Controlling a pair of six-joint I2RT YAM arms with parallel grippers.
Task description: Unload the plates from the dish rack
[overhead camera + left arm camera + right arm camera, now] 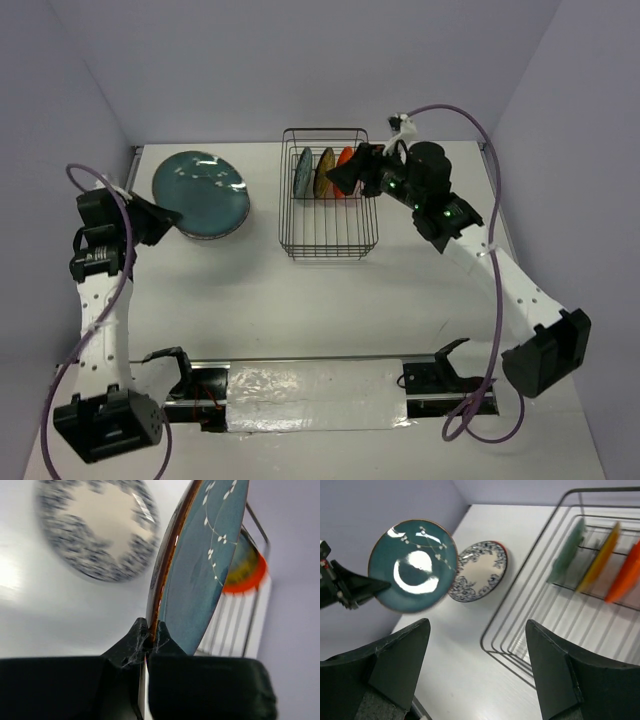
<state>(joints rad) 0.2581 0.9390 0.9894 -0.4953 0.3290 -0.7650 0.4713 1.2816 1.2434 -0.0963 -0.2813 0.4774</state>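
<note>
Left pincer (147, 639): clamped on red-rimmed teal patterned round plate (202, 565)
White-and-blue floral round plate (95, 527): beyond its tips, on white worktop (50, 625)
Right pincer (477, 630): wide, dark wire dish rack (330, 230) ahead

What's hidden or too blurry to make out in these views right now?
Top view: floral plate nearly all covered by the held teal plate.
Right wrist: three racked plates blurred, patterns unreadable.
Left wrist: dish rack mostly behind the teal plate.

Bright, even light — teal plate (413, 566) glares, wrist views blurred.
</note>
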